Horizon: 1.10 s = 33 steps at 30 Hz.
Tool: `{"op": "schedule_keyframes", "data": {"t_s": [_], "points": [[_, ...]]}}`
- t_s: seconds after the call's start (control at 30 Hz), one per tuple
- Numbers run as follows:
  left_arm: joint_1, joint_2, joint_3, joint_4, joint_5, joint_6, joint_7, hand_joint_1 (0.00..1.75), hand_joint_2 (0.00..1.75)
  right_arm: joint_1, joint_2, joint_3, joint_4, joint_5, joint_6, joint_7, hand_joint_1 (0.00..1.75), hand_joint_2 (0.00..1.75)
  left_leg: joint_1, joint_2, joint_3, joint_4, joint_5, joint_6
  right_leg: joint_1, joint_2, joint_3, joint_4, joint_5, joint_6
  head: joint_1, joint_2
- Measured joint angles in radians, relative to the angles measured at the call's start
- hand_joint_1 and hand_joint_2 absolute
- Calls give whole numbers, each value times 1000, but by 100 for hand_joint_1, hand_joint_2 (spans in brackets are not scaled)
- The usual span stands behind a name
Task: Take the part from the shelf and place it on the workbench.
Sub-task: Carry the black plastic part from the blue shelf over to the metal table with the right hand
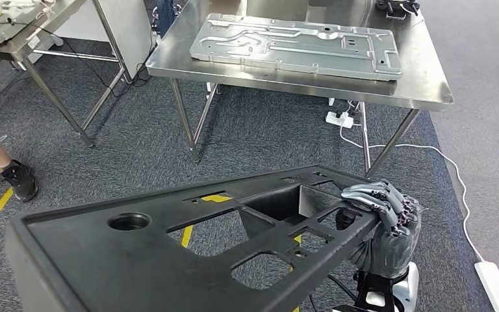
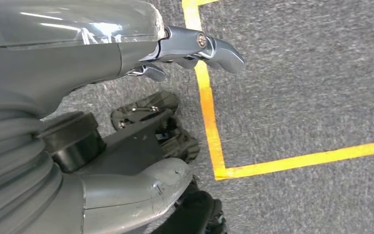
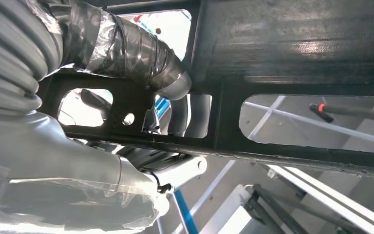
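I am looking down from the head camera at the part [image 1: 169,240], a long black panel with rectangular cut-outs and one round hole, which is being carried low in front of me, well short of the workbench [image 1: 422,78]. Its long axis is running from the near left corner of my view up and away to the right, so its far narrow end is pointing roughly toward the workbench's right front leg, and its broad face is lying nearly flat, tilting slightly. My right hand [image 1: 383,218] is gripping the part's right edge near that far end, fingers curling over the top rim; from the right wrist camera I am seeing the thumb [image 3: 141,53] pressing against the underside of the black frame [image 3: 292,44]. My left hand [image 2: 126,44] is showing in the left wrist camera above grey carpet [image 2: 297,83] with yellow floor tape [image 2: 209,122], and it is not holding anything, since the fingers are spread open. On the workbench a large flat stamped metal plate [image 1: 299,45] is lying lengthwise. Left of the workbench a second steel table [image 1: 32,32] is standing, and a person's leg and dark shoe [image 1: 19,179] are at the left edge.
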Motion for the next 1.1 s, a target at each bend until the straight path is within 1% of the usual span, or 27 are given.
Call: {"op": "schedule_keyframes", "data": {"t_s": [0.07,0.1,0.17,0.2,0.23,0.27,0.3,0.33,0.37,0.4,0.43,0.47,0.53,0.57,0.6,0.63,0.7,0.73,0.77,0.8,0.87,0.9,0.93,0.97,1.03,1.07,1.1], "points": [[-1,0,0,0,0,0,-1,0,175,-9,0,0,2,-1,1,3,175,175,2,1,4,-14,10,15,-1,0,-5,13,-13,10,1,0],[-3,0,0,0,0,0,-2,0,175,-16,0,0,3,-1,1,4,175,175,4,2,6,-21,15,23,0,0,-18,42,-33,12,1,0],[-7,-1,0,0,-1,0,-2,0,175,-28,0,0,8,-3,3,7,175,175,0,4,5,-24,18,32,0,0,-73,156,-96,12,1,0],[-8,0,0,0,-1,0,-3,0,175,-31,0,0,12,-4,5,9,175,175,-3,4,4,-23,18,35,0,0,-103,217,-120,12,1,0],[-8,0,0,0,-2,-1,-3,0,175,-34,0,0,15,-4,6,11,175,175,-6,5,4,-22,18,37,0,0,-123,257,-129,11,1,0],[-8,0,0,0,-3,-2,-4,0,175,-36,0,0,19,-5,8,13,175,175,-8,4,4,-21,17,38,0,0,-126,263,-118,10,1,0],[-8,0,0,0,-3,-3,-4,0,175,-38,0,0,22,-5,10,14,175,175,-10,3,4,-18,15,39,0,0,-111,229,-89,8,1,0],[-8,0,0,0,-4,-4,-4,0,175,-41,0,0,24,-5,11,15,175,175,-11,2,5,-14,13,38,1,0,-80,166,-52,3,1,0],[-9,-1,-1,0,-4,-5,-5,0,175,-44,-1,0,25,-6,12,15,175,175,-13,2,4,-9,9,36,4,-1,-48,101,-25,-2,1,0],[-9,-1,-1,0,-4,-6,-6,0,175,-47,-1,0,26,-6,12,16,175,175,-15,1,2,-4,6,33,7,-1,-24,49,-7,-6,1,0],[-9,0,-1,0,-4,-6,-8,0,175,-50,-1,0,27,-6,11,16,175,175,-16,1,-1,0,3,30,9,-1,-11,19,-1,-9,1,0],[-9,0,-1,0,-4,-6,-9,0,175,-51,-2,-1,28,-6,10,17,175,175,-17,1,-3,2,2,26,12,-1,-9,11,-4,-10,1,0],[-10,0,-1,0,-4,-5,-12,0,175,-53,-4,-4,29,-7,9,21,175,175,-16,2,-4,3,-1,17,8,0,-9,5,0,-16,1,0],[-10,0,-1,0,-3,-4,-13,0,175,-53,-5,-6,29,-8,8,22,175,175,-15,2,-7,12,-9,11,4,0,-6,1,2,-20,1,0],[-10,0,-1,0,-3,-3,-14,0,175,-55,-5,-7,30,-9,8,23,175,175,-14,2,-18,38,-27,4,0,-1,-4,-4,4,-24,1,0],[-10,0,-1,0,-2,-2,-15,0,175,-56,-5,-8,31,-10,8,24,175,175,-11,1,-39,84,-55,-4,-4,-2,-2,-7,5,-27,0,0],[-9,1,-1,0,1,5,-9,0,175,-58,-6,-13,34,-11,8,32,175,175,0,2,-102,218,-116,-18,-5,-3,-2,-7,5,-29,0,0],[-9,1,-1,0,2,11,-2,0,175,-59,-9,-20,38,-13,9,40,175,175,5,2,-127,268,-129,-23,-7,-3,-3,-6,5,-29,0,0],[-8,1,-1,0,4,18,6,0,175,-64,-13,-30,43,-16,15,52,175,175,11,2,-138,286,-124,-28,-9,-3,-3,-5,4,-28,0,0],[-9,1,-1,0,5,23,16,0,175,-74,-20,-45,51,-23,26,65,175,175,16,2,-127,261,-99,-32,-12,-2,-3,-3,3,-25,0,0],[-13,1,-1,0,3,29,35,0,175,-117,-42,-91,83,-41,71,88,175,175,23,2,-64,128,-31,-39,-18,0,-3,4,-1,-15,0,0],[-16,0,-2,0,1,29,43,0,175,-147,-54,-117,105,-49,99,96,175,175,23,1,-36,68,-9,-38,-19,2,-4,8,-3,-7,0,0],[-19,0,-3,0,-5,28,50,0,175,-180,-68,-143,130,-53,129,100,175,175,21,-1,-21,30,0,-34,-19,4,-6,10,-2,2,0,0],[-22,-1,-6,0,-13,25,56,0,175,-212,-81,-166,156,-57,157,103,175,175,18,-3,-17,18,-2,-27,-17,5,-8,9,0,11,0,0],[-24,-1,-16,0,-36,13,63,0,175,-266,-99,-196,201,-62,204,105,175,175,15,-4,-22,15,6,-9,-18,5,-10,3,6,27,1,0],[-25,-2,-24,0,-50,6,63,0,175,-285,-103,-203,218,-65,220,107,175,175,16,-4,-23,11,11,0,-20,4,-12,6,2,32,1,0],[-25,-4,-34,0,-64,-2,60,0,175,-300,-106,-206,232,-68,229,108,175,175,17,-4,-23,7,15,9,-21,3,-21,24,-12,34,1,0]]}}
